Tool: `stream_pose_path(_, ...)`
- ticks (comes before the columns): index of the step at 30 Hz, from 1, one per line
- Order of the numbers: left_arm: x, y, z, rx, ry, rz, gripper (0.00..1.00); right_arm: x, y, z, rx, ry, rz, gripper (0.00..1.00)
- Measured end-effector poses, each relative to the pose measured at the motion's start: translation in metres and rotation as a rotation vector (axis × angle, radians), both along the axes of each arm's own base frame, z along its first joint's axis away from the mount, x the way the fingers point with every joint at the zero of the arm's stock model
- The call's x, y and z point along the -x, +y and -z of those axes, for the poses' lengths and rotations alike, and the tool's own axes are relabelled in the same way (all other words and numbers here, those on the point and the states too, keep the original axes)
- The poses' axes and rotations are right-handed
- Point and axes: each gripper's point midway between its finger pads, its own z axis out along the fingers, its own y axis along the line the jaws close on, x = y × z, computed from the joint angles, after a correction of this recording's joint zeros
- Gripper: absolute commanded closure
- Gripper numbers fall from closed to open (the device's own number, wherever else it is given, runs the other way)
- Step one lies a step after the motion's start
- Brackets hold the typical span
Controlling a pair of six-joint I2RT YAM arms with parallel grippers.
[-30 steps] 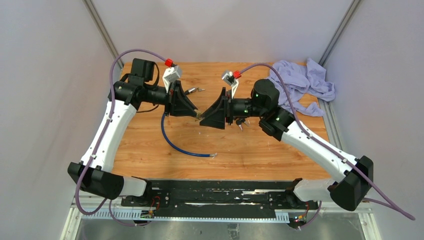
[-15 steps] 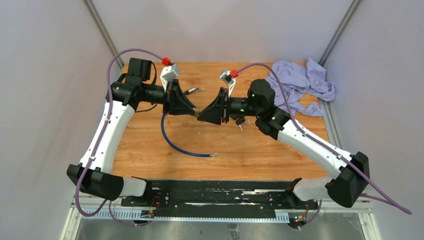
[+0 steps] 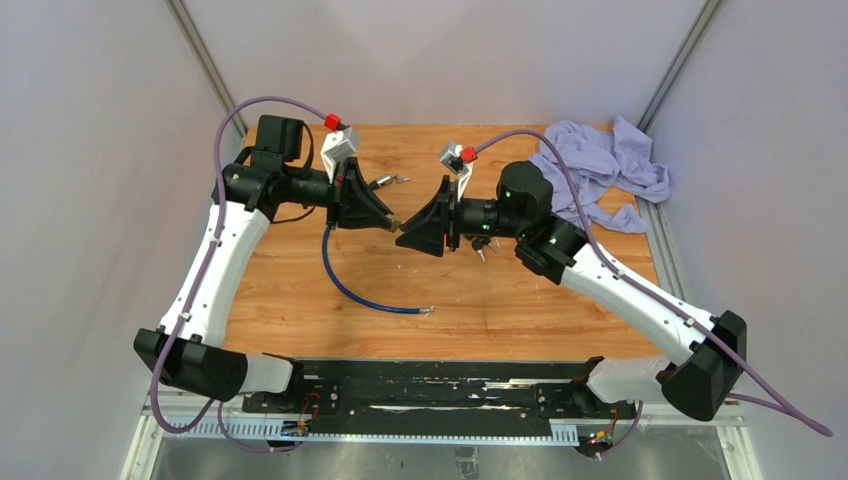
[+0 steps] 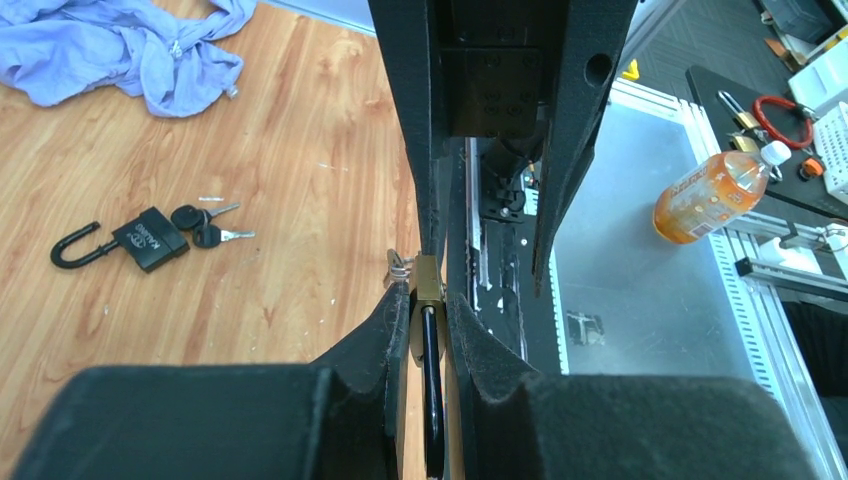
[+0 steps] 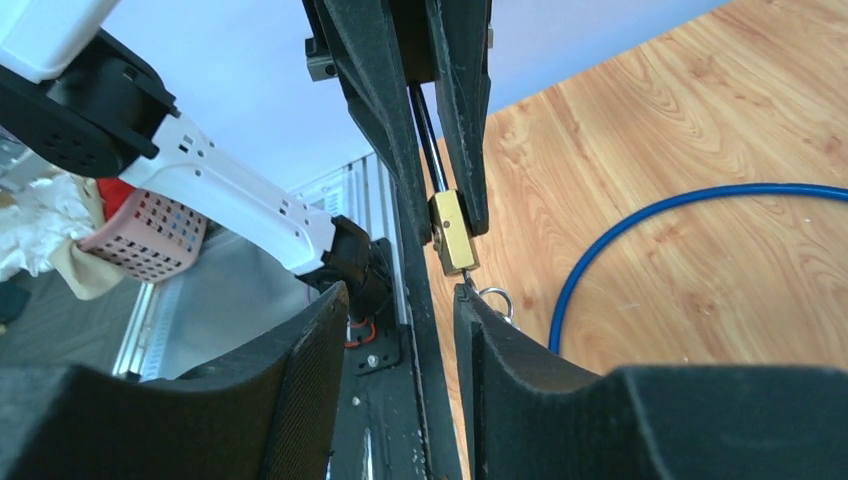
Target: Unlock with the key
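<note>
A small brass padlock (image 4: 429, 285) with a black shackle (image 4: 431, 380) is pinched between the pads of my left gripper (image 4: 428, 300), which is shut on it above the table's middle. A key (image 5: 467, 281) sticks out of the padlock's (image 5: 452, 230) free end, and its ring (image 5: 497, 299) hangs beside it. My right gripper (image 5: 400, 295) faces the left one tip to tip. Its jaws stand apart, and the key lies just off the tip of one finger (image 5: 470, 310), not between the pads. From above, both grippers (image 3: 392, 222) (image 3: 404, 238) meet at the lock.
A blue cable (image 3: 360, 290) curves over the wood below the grippers. A black padlock (image 4: 148, 240) with open shackle and keys (image 4: 205, 222) lies on the table under the right wrist. A crumpled lilac cloth (image 3: 600, 170) sits at the back right corner.
My right gripper has slid a little left toward the left gripper, and its jaws narrowed. The left gripper has kept its hold on the padlock.
</note>
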Motion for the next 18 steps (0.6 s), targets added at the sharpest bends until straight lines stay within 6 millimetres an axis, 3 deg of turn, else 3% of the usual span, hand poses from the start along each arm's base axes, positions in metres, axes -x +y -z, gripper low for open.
stream_pose_path(6,0.008,-0.002,-0.003,0.019,0.014,0.029,1.00,0.009,-0.011,-0.011,0.040,-0.048,-0.035,0.63)
stream_pose_path(13,0.013,-0.002,-0.003,0.012,0.012,0.029,1.00,0.028,-0.019,-0.014,0.043,-0.029,-0.157,0.61)
stream_pose_path(18,0.012,-0.001,-0.002,0.006,0.016,0.023,1.00,0.024,-0.021,-0.011,0.052,-0.020,-0.142,0.59)
